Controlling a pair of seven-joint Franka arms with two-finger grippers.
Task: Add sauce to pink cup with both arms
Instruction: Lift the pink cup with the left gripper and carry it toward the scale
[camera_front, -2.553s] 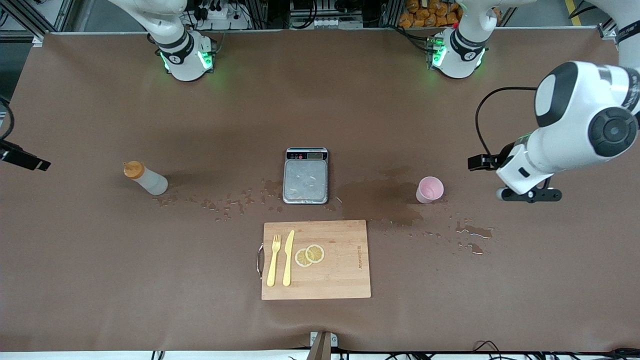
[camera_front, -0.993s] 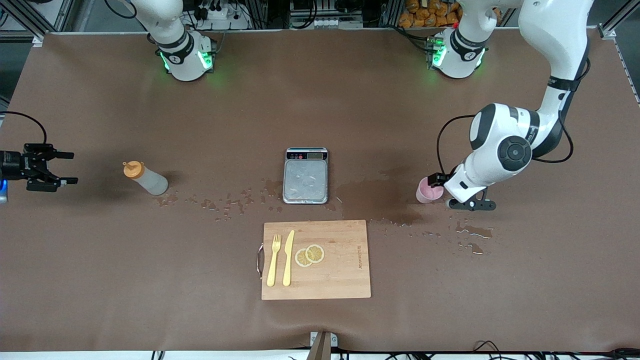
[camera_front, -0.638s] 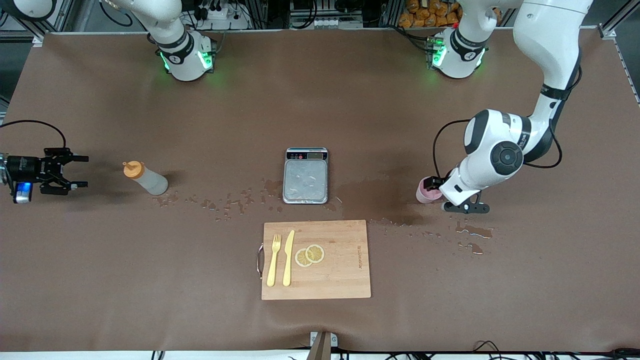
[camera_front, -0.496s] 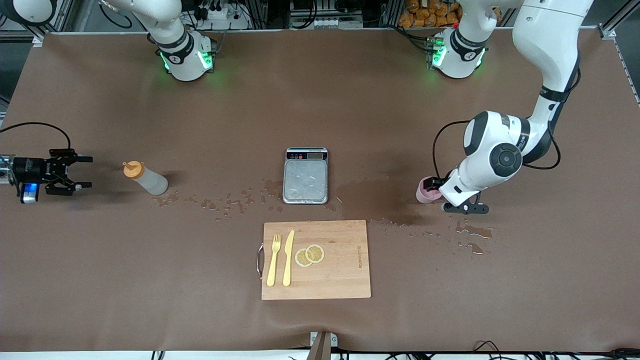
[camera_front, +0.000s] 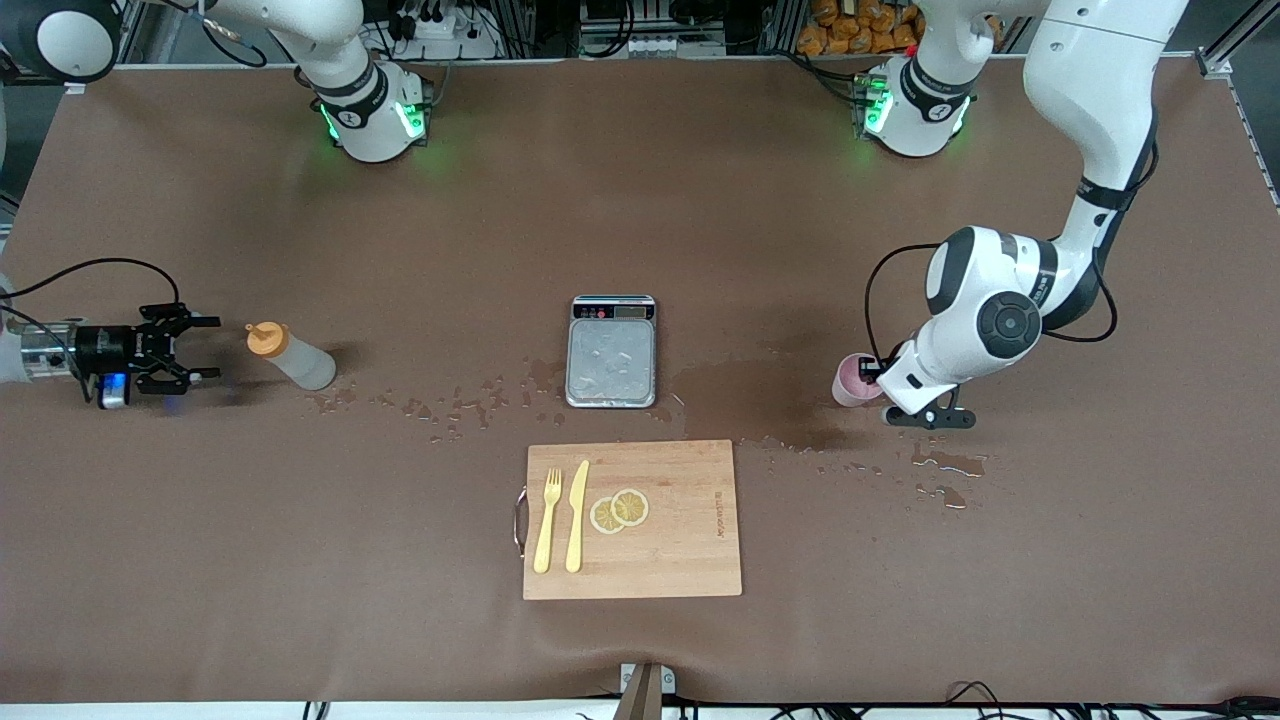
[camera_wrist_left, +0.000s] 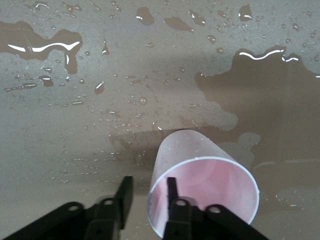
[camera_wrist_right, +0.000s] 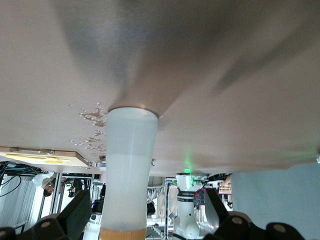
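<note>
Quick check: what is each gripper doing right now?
Left gripper: open, one finger inside the pink cup, one outside its wall.
Right gripper: open, beside the sauce, not touching.

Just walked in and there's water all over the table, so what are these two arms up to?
The left gripper is down at the pink cup, one finger inside its rim and one outside, not yet closed on the wall. The right gripper is open and level with the sauce bottle, which stands untouched toward the right arm's end of the table. The scale sits between them, beside scattered puddles. No sauce has been added yet.
</note>
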